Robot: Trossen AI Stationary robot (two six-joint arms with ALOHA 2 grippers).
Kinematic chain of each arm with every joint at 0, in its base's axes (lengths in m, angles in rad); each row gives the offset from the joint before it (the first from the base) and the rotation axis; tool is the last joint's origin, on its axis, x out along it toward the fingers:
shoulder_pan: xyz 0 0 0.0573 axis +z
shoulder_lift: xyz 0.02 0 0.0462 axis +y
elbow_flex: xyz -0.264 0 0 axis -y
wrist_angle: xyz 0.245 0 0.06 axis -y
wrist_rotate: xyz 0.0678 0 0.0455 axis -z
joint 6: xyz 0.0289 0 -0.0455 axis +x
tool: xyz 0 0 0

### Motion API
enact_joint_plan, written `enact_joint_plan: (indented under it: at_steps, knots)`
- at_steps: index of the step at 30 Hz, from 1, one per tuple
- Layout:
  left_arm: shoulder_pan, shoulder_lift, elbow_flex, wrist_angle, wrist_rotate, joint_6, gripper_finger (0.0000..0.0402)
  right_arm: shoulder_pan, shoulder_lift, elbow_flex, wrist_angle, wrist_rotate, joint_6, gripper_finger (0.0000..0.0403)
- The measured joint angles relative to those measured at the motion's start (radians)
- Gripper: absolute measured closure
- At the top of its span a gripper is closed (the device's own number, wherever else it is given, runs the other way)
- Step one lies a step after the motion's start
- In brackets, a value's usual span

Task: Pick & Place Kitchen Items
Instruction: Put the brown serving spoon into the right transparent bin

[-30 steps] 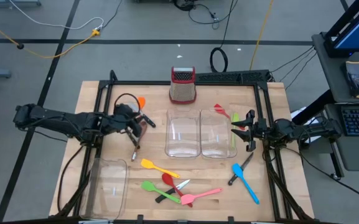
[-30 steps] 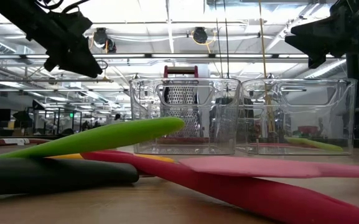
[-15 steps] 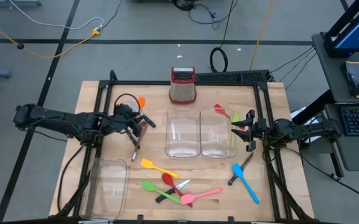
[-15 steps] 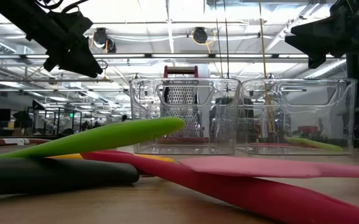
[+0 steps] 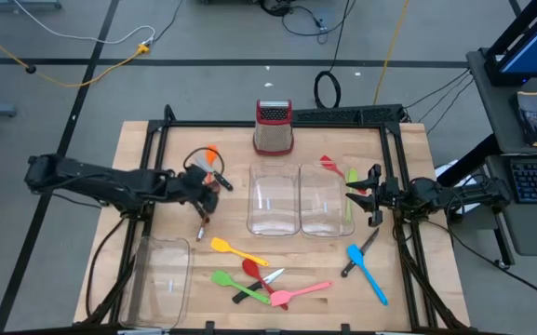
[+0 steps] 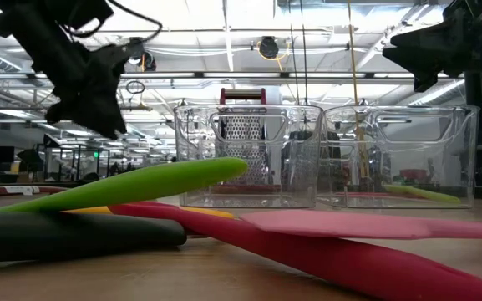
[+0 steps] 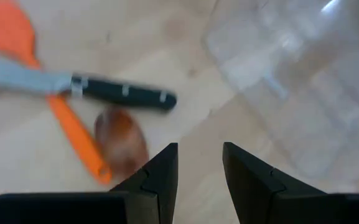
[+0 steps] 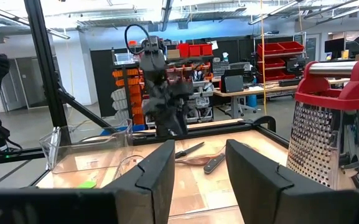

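wooden table (image 5: 138, 140) carries everything, with a dark frame along its edges. at the left front edge lies one clear tray (image 5: 161, 279), and a utensil with a metal end lies between it and the left gripper (image 5: 210, 189). this gripper hangs above the table, left of the middle trays, its fingers (image 7: 160, 177) a little apart with nothing between them. below it the left wrist view shows an orange spatula (image 7: 55, 102), a black-handled knife (image 7: 73, 86) lying across it, and a brown spoon (image 7: 122, 135) just beside the spatula handle. in the middle stand two clear trays (image 5: 298, 200) side by side, touching, and behind them the grater (image 5: 274, 127). toward the front edge is a heap: yellow spatula (image 5: 234, 249), green spatula (image 5: 235, 283), red spoon (image 5: 252, 269) and pink spatula (image 5: 298, 292), all but the red spoon with the long axis roughly left to right, some crossing. farther right the blue spatula (image 5: 367, 272) lies diagonal, blade toward the trays. right gripper (image 5: 368, 195) waits just beside the right tray, fingers (image 8: 157, 174) apart and holding nothing.
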Motion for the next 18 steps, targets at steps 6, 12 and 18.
enact_joint_plan:
  at_steps: [6, 12, 18]
  knots:
    - [0.0, 0.118, 0.09, -0.185, 0.058, -0.05, 0.0273, 0.0, 0.0, 0.0, 0.001, 0.0, 0.0, 0.0268]
    - [0.0, 0.221, 0.142, -0.207, 0.147, -0.051, 0.0273, 0.0, 0.0, 0.0, 0.0, 0.0, 0.0, 0.0268]
    - [0.003, 0.269, 0.142, -0.223, 0.201, -0.092, 0.0273, 0.0, 0.0, 0.0, 0.0, 0.0, 0.0, 0.0268]
